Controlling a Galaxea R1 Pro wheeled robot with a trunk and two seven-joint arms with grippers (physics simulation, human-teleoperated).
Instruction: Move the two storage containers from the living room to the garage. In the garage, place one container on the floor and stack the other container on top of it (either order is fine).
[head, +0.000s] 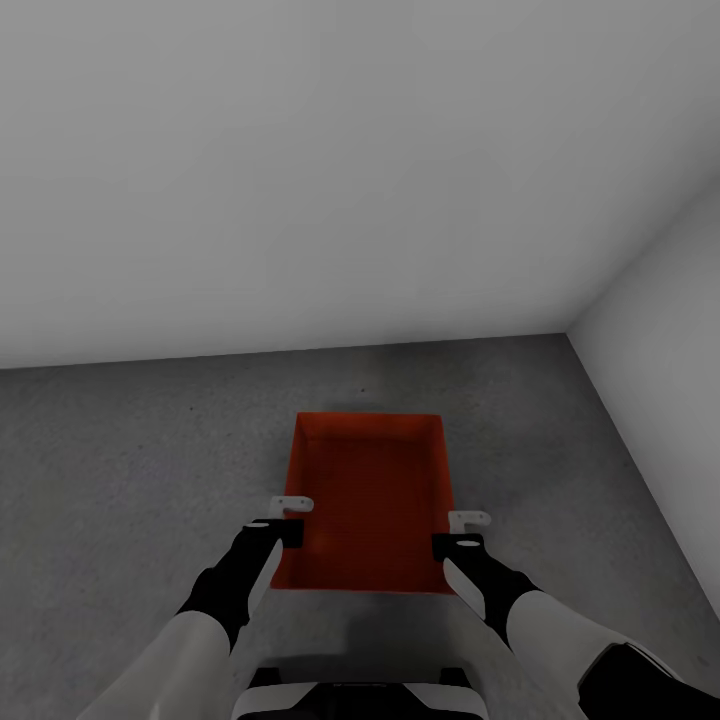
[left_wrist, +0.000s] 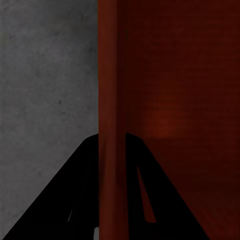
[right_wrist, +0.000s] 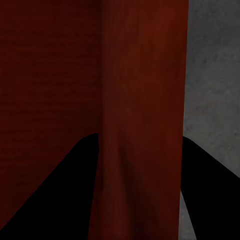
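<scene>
Bin, lower centre of the head view over the grey floor, is held by us with the left end effector and right end effector each clamped over a long side wall; it looks stiff, light, perhaps slick.

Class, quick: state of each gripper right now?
Left gripper: shut on the storage container, left wall.
Right gripper: shut on the same container, right wall.
</scene>
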